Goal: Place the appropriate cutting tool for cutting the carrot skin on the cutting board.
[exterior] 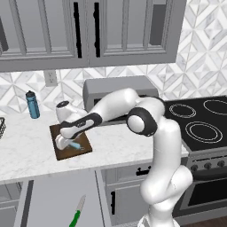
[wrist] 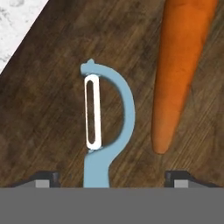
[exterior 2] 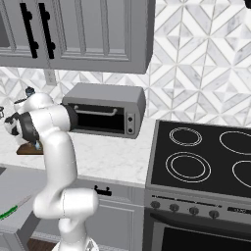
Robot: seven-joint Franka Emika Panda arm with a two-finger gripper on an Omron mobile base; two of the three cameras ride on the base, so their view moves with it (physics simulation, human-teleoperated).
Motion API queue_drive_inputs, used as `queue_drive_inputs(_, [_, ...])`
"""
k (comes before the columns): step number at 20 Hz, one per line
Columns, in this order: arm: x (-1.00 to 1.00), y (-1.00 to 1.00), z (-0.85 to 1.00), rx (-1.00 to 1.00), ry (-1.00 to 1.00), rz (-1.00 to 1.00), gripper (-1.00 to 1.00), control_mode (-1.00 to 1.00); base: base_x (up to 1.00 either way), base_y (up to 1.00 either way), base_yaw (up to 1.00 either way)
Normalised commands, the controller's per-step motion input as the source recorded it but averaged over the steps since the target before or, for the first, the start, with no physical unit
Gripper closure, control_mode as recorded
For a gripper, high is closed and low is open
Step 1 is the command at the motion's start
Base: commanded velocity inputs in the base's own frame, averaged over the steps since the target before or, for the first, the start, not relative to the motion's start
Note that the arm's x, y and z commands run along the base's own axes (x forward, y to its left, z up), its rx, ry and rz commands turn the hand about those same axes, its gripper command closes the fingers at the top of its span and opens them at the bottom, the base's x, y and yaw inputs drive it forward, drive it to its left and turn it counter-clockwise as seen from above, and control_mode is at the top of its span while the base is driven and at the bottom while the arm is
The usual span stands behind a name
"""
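Peeler (wrist: 107, 131): light blue, with a pale slotted blade in a curved head. It lies flat on the cutting board (wrist: 52, 109), its long axis running straight up the hand view, head at the far end and handle toward the camera. The handle passes between the two finger tips (wrist: 46, 178), touching neither. In the left base view the peeler (exterior: 76, 145) shows as a small blue piece just under the hand.

Carrot (wrist: 181, 65): orange and tapered, lying on the same board just beside the peeler and apart from it. Its long axis is nearly parallel to the peeler's, leaning slightly. The narrow tip points toward the camera and ends level with the base of the peeler's head. The thick end runs off the top of the hand view.

Cutting board (exterior: 86, 148): dark brown wood, flat on the pale marble worktop (exterior: 31, 150), to the left of the toaster oven (exterior: 119, 88) and nearer the front edge.

Pincer (wrist: 113, 178): spread wide, one tip on each side of the peeler handle, gripping nothing. The hand hangs low over the board in the left base view (exterior: 66, 142).

Knife (exterior: 76, 213): green handle, silver blade, lying on a lower grey surface in front of the worktop, well apart from the board.

Bottle (exterior: 32, 104): blue, upright at the back of the worktop, near the wall.
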Motion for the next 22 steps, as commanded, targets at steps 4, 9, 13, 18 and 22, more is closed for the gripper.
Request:
queue_drive_inputs(4, [-0.25, 0.00, 0.65, 0.00, -0.01, 0.00, -1.00, -1.00, 0.00, 0.00, 0.00])
queue_drive_inputs(9, [-0.65, -0.34, 0.65, 0.01, -0.01, 0.00, -1.00, -1.00, 0.00, 0.00, 0.00])
queue_drive_inputs(13, [-1.00, -0.98, 0.23, 0.07, -0.04, -0.08, -1.00, -1.00, 0.00, 0.00, 0.00])
queue_drive_inputs(18, [-1.00, -1.00, 0.20, 0.12, -0.05, -0.14, -1.00, -1.00, 0.00, 0.00, 0.00])
queue_drive_inputs(22, [-1.00, -1.00, 0.33, 0.15, -0.02, -0.14, -1.00, -1.00, 0.00, 0.00, 0.00])
